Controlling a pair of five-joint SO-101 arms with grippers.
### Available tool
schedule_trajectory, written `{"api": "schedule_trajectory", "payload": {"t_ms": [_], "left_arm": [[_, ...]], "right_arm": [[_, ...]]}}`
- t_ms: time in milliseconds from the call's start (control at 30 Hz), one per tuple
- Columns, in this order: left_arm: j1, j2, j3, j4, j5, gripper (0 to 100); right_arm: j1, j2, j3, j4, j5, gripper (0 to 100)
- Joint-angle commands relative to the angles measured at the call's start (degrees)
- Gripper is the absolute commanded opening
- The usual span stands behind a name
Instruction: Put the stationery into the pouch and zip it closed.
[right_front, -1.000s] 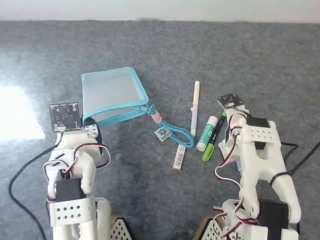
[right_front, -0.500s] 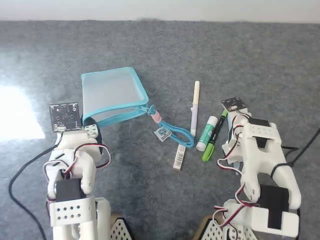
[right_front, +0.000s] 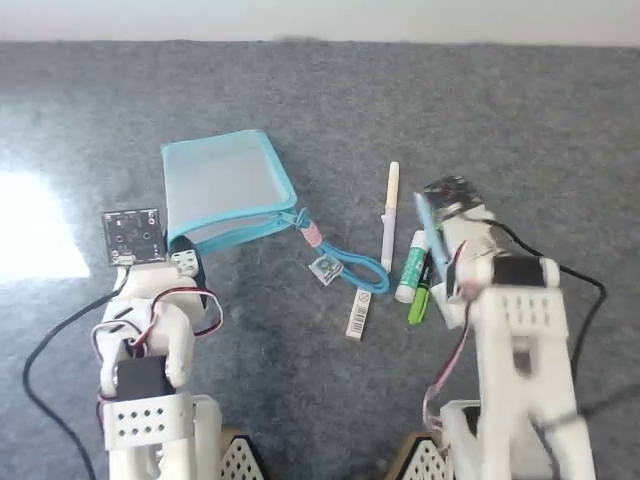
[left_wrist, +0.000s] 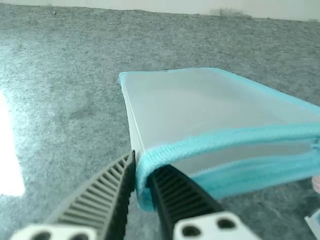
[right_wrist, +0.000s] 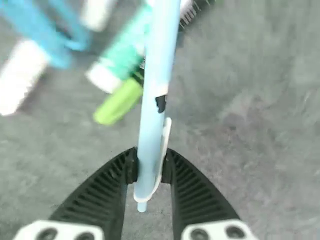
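One soft pouch (right_front: 225, 190) lies left of the middle in the high view, its mouth end held up off the grey table (right_front: 330, 100). Its see-through sides and blue edge look thin and floppy. I think it is very light and will slide or fold if pushed. Its mouth looks open along the lower edge. The left gripper (left_wrist: 141, 170) has its fingers squeezed shut on the blue edge at a corner of that mouth. That seems a good place to hold, since the edge is thicker than the sides. A blue strap (right_front: 352, 270) with a small tag (right_front: 323, 266) trails from the pouch toward the lower right.

Right of the middle, the right gripper (right_wrist: 149, 161) holds a light blue pen (right_wrist: 156, 70). Its fingers are nearly closed and pinch the pen near one end, and the long part sticks out past them. The pen looks hard, smooth and light. I think it could slip or swing when held so near the end, so it needs a firm squeeze.

Just beside that gripper lie a white pen (right_front: 389, 215), a green and white tube (right_front: 411, 265) and a lime green marker (right_front: 417, 303), close together. A small white stick (right_front: 358, 315) lies lower, near the strap's end. These look hard and thin, best pinched across the middle.
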Motion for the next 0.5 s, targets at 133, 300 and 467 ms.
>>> {"api": "schedule_trajectory", "payload": {"t_ms": [133,300,467], "left_arm": [[2.5,-0.2,2.0,-6.4,0.4,1],[3.5,0.2,2.1,-6.7,0.6,1],[4.7,0.2,2.1,-6.5,0.6,1]], "right_arm": [[-14.2,-28.4,-2.5,12.4,3.3,0.9],[-21.1,-24.0,-6.9,15.8,5.0,0.9],[-28.9,-5.4,-20.7,18.6,2.5,0.9]]}}
